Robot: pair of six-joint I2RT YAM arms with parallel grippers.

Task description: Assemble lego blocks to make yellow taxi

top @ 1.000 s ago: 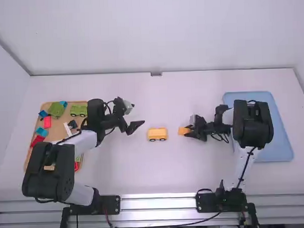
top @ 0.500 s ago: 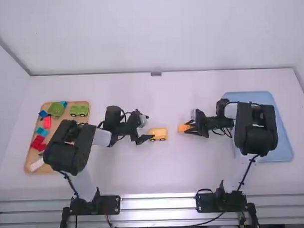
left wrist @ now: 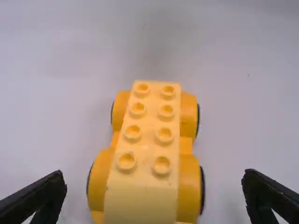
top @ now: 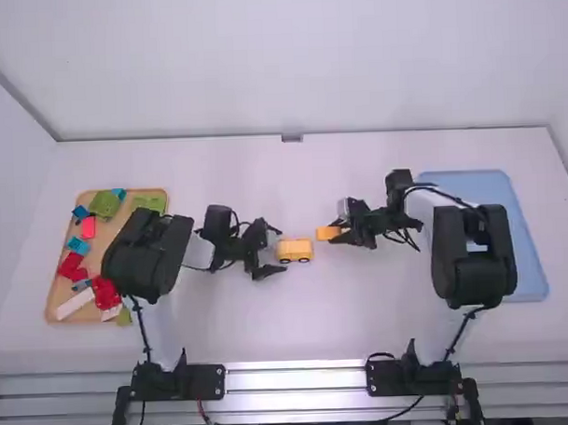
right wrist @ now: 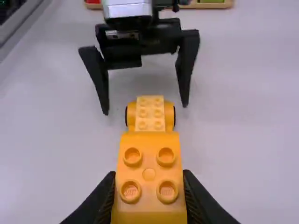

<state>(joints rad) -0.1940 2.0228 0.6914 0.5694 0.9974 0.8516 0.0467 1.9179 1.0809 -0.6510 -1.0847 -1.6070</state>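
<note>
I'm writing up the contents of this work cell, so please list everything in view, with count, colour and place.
wheeled car piece: one, yellow, mid-table
studded block: one, orange-yellow, in the right tool
wooden tray: one, light brown, far left
loose pieces: several, red, blue, green and white, on the wooden tray; exact count uncertain, partly covered by an arm
blue tray: one, right side
table: one, white, under everything
rail: silvery, near edge
arms: two, white and black, left and right
left tool: one, black, open around the car piece
right tool: one, black, gripping the block
</note>
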